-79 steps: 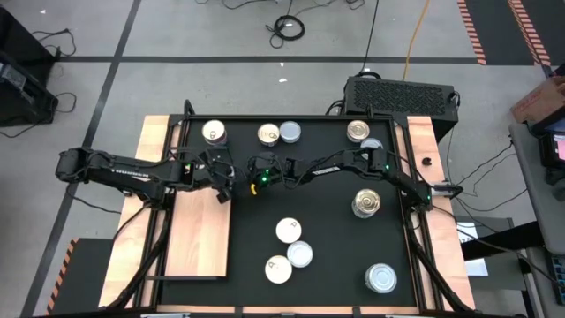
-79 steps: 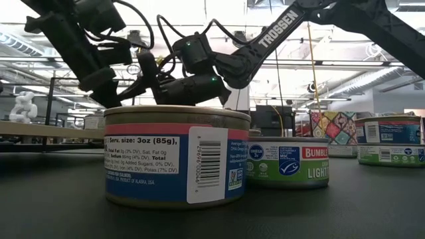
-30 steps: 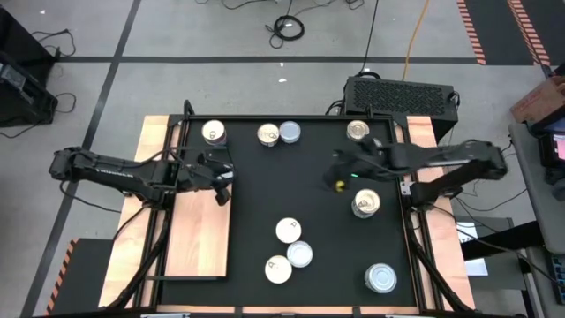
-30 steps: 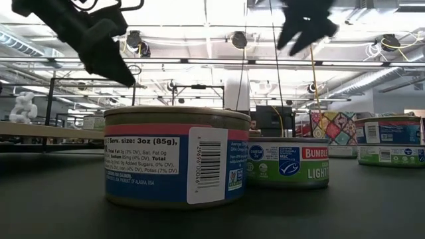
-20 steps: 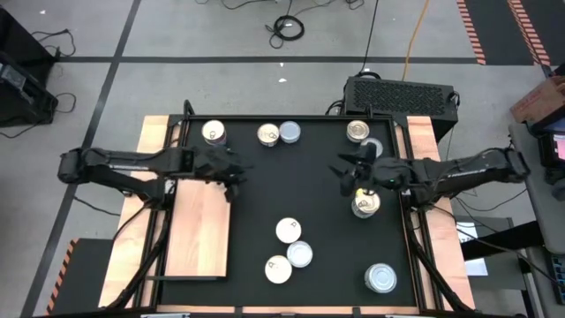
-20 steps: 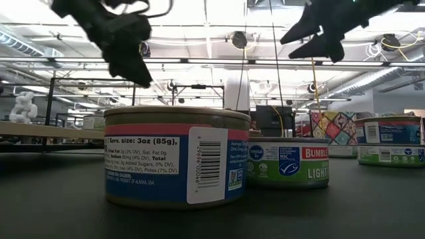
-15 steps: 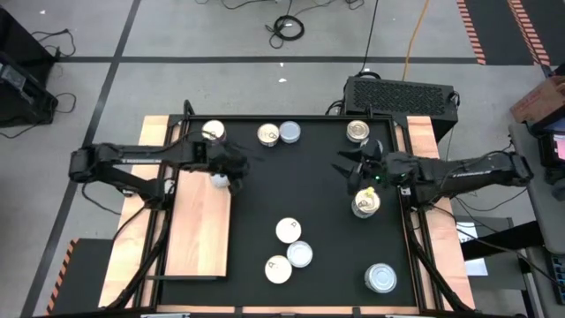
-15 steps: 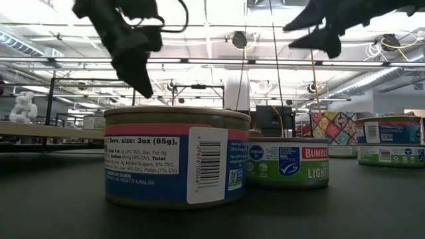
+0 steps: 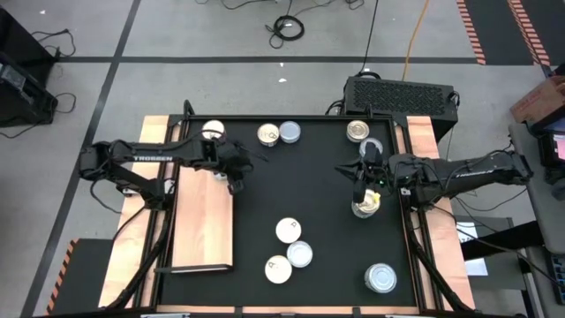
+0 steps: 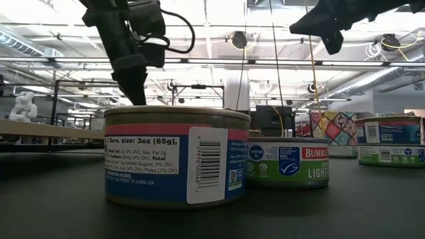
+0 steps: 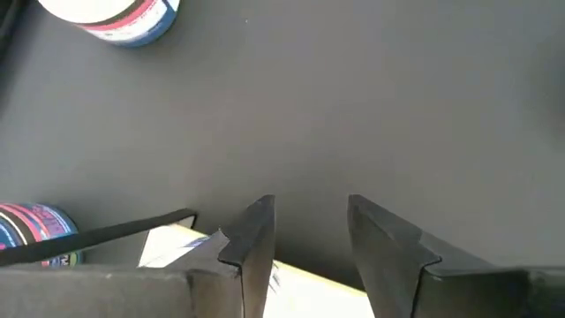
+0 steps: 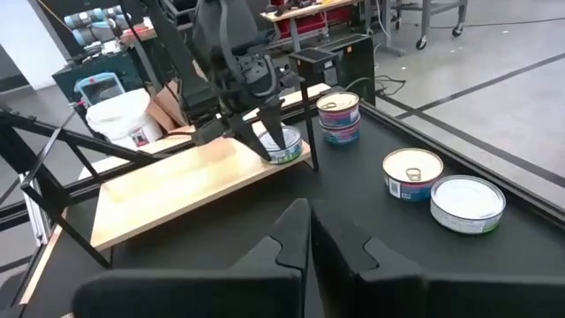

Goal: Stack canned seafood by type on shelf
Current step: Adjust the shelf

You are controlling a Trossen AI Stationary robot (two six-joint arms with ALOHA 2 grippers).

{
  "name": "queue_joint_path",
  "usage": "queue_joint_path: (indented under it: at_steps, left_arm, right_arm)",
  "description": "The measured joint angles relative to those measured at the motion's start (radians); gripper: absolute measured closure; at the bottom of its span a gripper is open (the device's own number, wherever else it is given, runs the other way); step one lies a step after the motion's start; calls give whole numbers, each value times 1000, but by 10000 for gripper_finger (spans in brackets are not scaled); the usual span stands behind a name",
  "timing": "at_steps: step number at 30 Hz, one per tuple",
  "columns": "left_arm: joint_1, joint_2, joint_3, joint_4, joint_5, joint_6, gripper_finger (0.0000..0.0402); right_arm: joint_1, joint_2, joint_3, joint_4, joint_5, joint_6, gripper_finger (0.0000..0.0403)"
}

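Finding one: the shelf [image 9: 201, 221] lies flat along the left edge of the black mat [image 9: 318, 212].

Finding two: my left gripper [image 9: 235, 182] hangs over the shelf's far corner on the mat side. Its fingers [image 11: 252, 238] stand moderately apart with nothing between them. The right wrist view shows one tin [image 12: 284, 148] on that corner of the shelf, just beside the fingertips. Whether they touch it, I cannot tell.

Finding three: my right gripper [image 9: 362, 174] is over the mat, well apart from the shelf on its right. Its fingers [image 12: 296, 234] are pressed together and grip nothing. A gold-topped tin [image 9: 366, 203] sits just beside it, on the side away from the shelf's far end.

Finding four: the remaining canned seafood is off the shelf.
- A two-high stack [image 9: 214, 132] stands just beyond the shelf's far end.
- A pair of tins [image 9: 279, 133] lies further right of that stack.
- Three tins [image 9: 290, 249] cluster on the mat, to the right of the shelf's near half.
- One silver-topped tin [image 9: 381, 278] sits well apart, towards the mat's near right corner.
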State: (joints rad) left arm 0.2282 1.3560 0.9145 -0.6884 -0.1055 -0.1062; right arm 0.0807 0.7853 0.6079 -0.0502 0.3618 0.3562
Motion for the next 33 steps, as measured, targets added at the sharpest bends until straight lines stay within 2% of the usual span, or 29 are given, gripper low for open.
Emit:
queue_joint_path:
  at_steps: [7, 12, 14, 19, 22, 26, 33]
  left_arm:
    - [-79, -2, 2, -30, -1, -16, 254]
    - [-166, -3, 61, -20, -23, -46, 254]
    - [-204, -3, 91, -2, -71, -46, 254]
    - [-251, -5, 225, -66, -302, -22, 254]
    - [-171, -5, 304, -152, -322, -13, 254]
    - [-1, -5, 382, -253, -318, 66, 254]
    - [277, -4, 406, -325, -170, 190, 254]
  right_arm:
    - [0, 0, 0, -4, -1, 20, 401]
    - [0, 8, 0, -4, 2, 16, 402]
    - [-2, 8, 0, 16, 2, -5, 402]
    - [-19, 8, 0, 76, 3, -60, 402]
    - [-31, 8, 0, 87, 3, -79, 402]
    - [-56, 8, 0, 97, 3, -93, 402]
    - [-82, 8, 0, 119, -2, -133, 403]
